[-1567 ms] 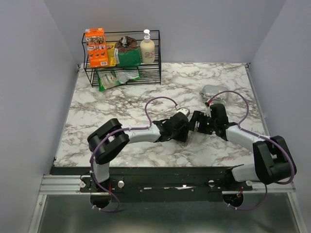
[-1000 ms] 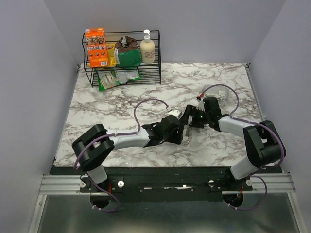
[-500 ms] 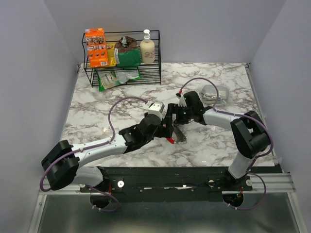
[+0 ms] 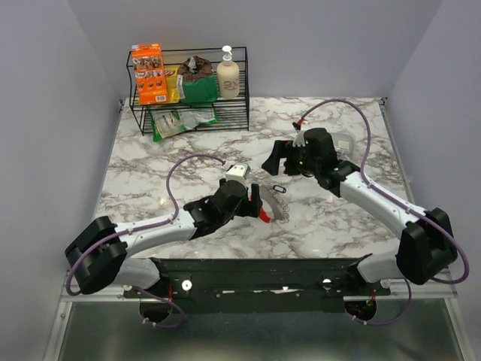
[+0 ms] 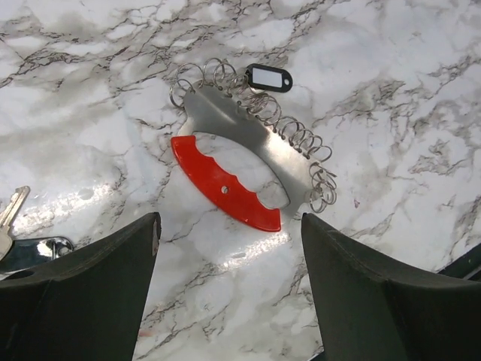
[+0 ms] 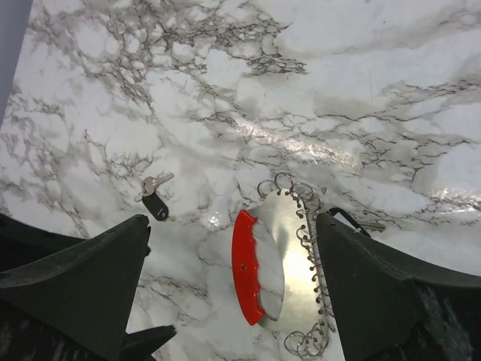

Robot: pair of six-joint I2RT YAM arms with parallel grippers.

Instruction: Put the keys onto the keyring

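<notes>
The left pincer (image 5: pixel 229 226) is empty with its fingers wide apart. It hangs directly above the keyring (image 5: pixel 248 139), which lies flat on the tabletop (image 4: pixel 150 173) and shows between the two fingers. The keys (image 6: pixel 154 197) lie on the tabletop apart from the keyring, outside the left finger. A black tag (image 5: pixel 268 77) touches the keyring's wire loops. The right pincer (image 6: pixel 233 226) is also empty with its fingers wide apart, and it hangs above the keyring's far side.

Recommended procedure:
1. Grasp the keys by the black fob and leave the key hole exposed.
2. Pin the keyring by its red side with the other pincer.
3. Avoid snagging the loops.
</notes>
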